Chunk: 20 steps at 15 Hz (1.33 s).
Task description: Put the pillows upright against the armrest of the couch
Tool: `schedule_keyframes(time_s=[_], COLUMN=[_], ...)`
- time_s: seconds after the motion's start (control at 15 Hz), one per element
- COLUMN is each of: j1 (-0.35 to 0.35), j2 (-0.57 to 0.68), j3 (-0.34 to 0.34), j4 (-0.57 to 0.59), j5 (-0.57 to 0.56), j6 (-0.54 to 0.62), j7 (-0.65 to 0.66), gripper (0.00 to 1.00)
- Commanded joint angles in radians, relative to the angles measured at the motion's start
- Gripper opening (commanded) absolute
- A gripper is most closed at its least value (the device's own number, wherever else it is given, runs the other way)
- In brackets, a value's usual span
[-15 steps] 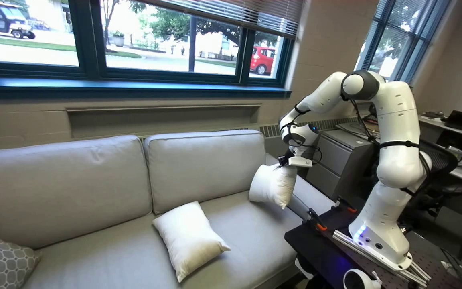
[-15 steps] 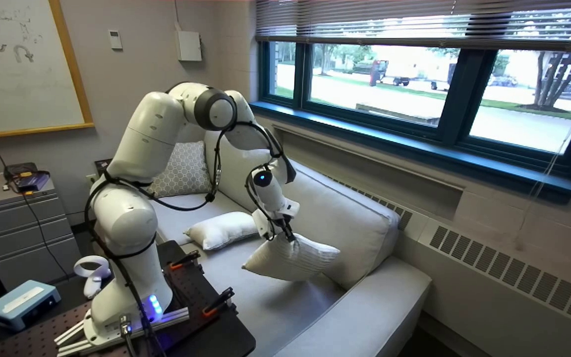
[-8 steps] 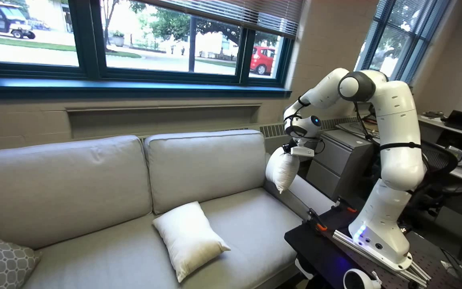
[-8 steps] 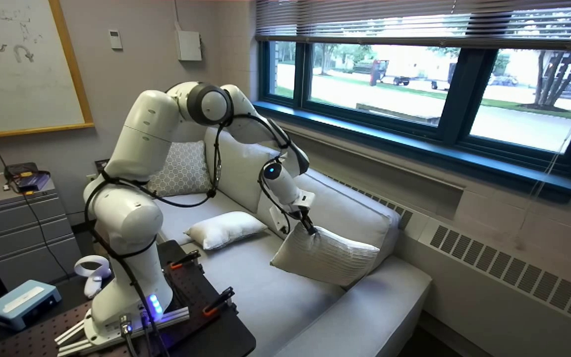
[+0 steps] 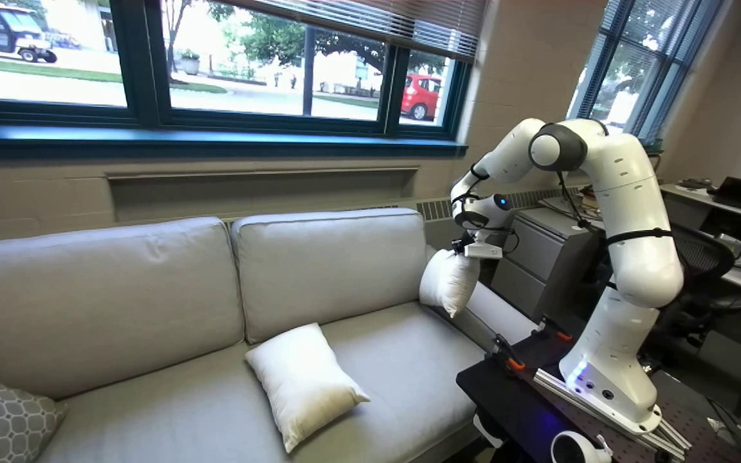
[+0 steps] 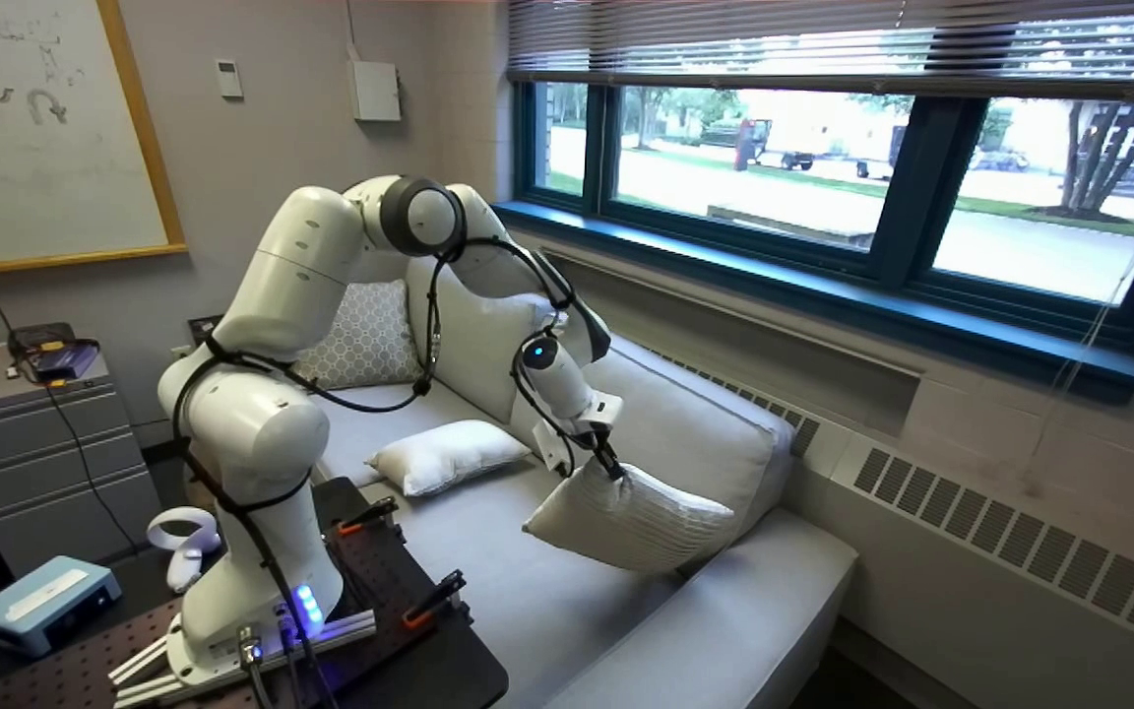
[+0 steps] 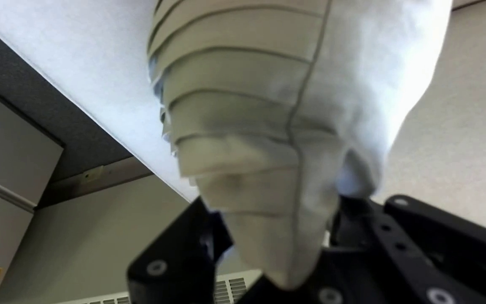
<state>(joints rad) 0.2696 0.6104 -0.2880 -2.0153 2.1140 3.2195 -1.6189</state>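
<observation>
Currently, fingers: clamped on one end of the held pillow, the cloth bunched between them in the wrist view; they slant downward near the back end of the armrest;
Held pillow: cream-white, with a pleated strip along its edge; tilted, and hanging just beside the armrest at its back end in both exterior views; whether it touches the armrest or the seat below, I cannot tell;
Loose pillow: cream-white as well; lying flat on the couch, well apart from the armrest;
Grey patterned pillow: leaning at the end of the couch away from the armrest;
Back cushion: standing by the armrest's back end; partly covered by the held pillow in an exterior view;
Robot arm: white; arching from the desk toward the armrest's back end;
Desk: black, close to the armrest's front end; bearing the robot arm's base and two black-and-orange clamps;
Cabinet: grey, beyond the armrest's outer side; dark floor shows between them in the wrist view.
</observation>
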Motion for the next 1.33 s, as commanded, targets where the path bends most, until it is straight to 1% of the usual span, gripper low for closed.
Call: schedule_keyframes(time_s=[0.0,0.2,0.47,0.6,0.8,1.0,1.07,1.13,1.2,1.27], j1=[-0.04,-0.122,-0.266,-0.334,-0.429,-0.504,-0.524,-0.542,-0.556,-0.566], j2=[0.074,0.151,0.247,0.281,0.305,0.296,0.291,0.282,0.272,0.26], j3=[0.016,0.071,0.166,0.202,0.247,0.285,0.296,0.308,0.316,0.322], j4=[0.036,0.027,-0.004,-0.022,-0.04,-0.056,-0.061,-0.069,-0.078,-0.087], j5=[-0.006,-0.037,-0.093,-0.117,-0.166,-0.219,-0.235,-0.248,-0.258,-0.262], j6=[-0.01,-0.042,-0.078,-0.086,-0.093,-0.085,-0.085,-0.085,-0.088,-0.088], j7=[0.029,0.076,0.147,0.179,0.222,0.262,0.275,0.286,0.293,0.298], gripper=[0.02,0.02,0.02,0.02,0.02,0.02,0.33,0.34,0.39,0.46])
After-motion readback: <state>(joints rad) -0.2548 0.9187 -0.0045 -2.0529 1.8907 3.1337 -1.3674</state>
